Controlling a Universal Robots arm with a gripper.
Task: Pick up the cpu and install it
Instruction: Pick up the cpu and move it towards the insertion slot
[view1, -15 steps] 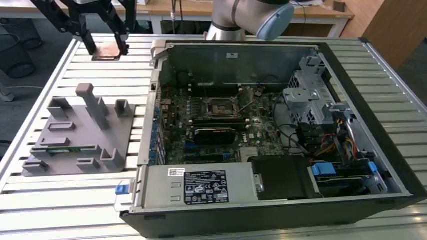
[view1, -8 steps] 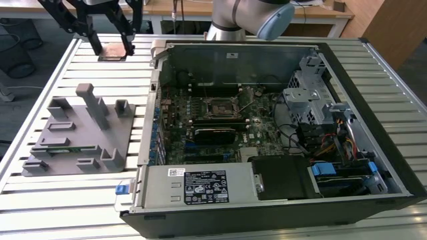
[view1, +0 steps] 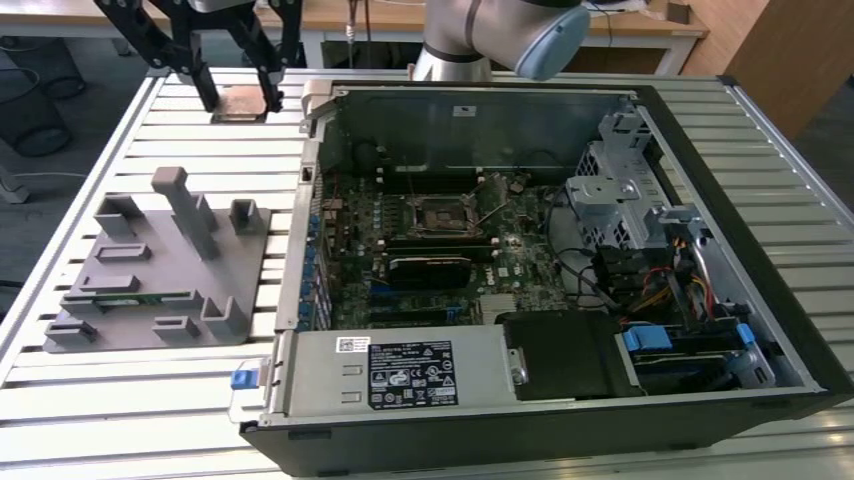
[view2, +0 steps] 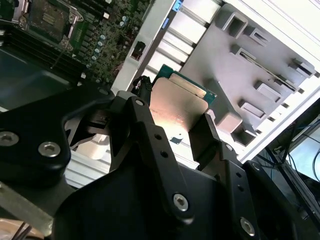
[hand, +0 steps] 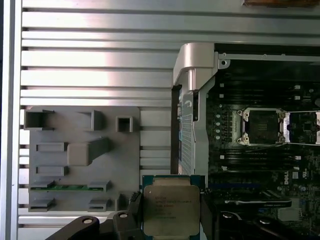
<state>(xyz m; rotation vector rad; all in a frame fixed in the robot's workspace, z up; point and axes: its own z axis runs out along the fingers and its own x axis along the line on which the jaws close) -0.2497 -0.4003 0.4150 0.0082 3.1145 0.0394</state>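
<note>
A slatted metal tabletop (view1: 134, 410) is spanning the scene. The hand (view1: 242, 98) is pinching the cpu (view1: 244, 106) level, silvery face up.

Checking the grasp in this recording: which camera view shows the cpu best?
The first wrist view: the cpu faces the camera squarely, its metal top plain, held in the end effector. The second wrist view shows it tilted, partly hidden by the fingers. The exterior view shows it far off, between the fingers.

A tray (view1: 174, 275) is set on the tabletop (view1: 134, 410) at the exterior view's left of a computer case (view1: 534, 425); the cpu (view1: 243, 103) is held farther off.
</note>
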